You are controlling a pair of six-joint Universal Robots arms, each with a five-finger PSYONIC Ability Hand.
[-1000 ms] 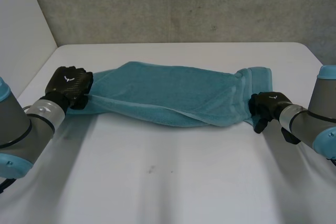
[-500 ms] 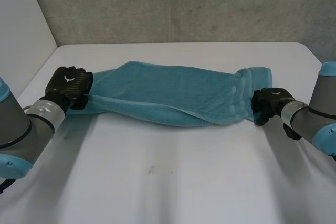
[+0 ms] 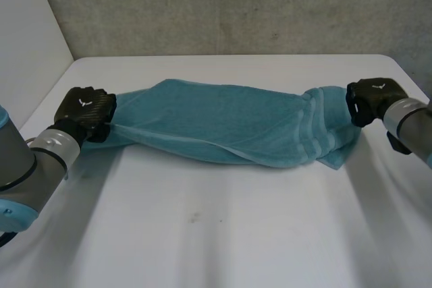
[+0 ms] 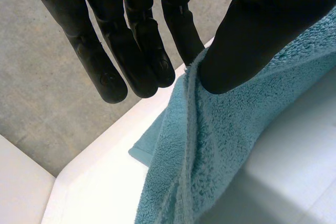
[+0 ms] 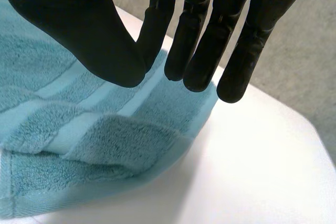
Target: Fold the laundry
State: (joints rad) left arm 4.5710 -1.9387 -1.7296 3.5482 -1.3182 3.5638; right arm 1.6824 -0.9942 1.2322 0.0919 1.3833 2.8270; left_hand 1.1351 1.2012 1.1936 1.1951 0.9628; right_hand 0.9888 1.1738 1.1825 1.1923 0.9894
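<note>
Teal terry-cloth towel lies strung out long and rumpled between the two hands, low on the white table. At one end sits the left hand, and it's clamped on: the thumb presses the towel's bunched edge against a finger, and the cloth runs away from that pinch in a thick roll. At the other end, the right hand is just beside the striped band, with that end's folded corner lying on the table under its palm. It doesn't actually have hold of the cloth. Beyond both hands, the grey concrete wall stands at the table's far edge.
</note>
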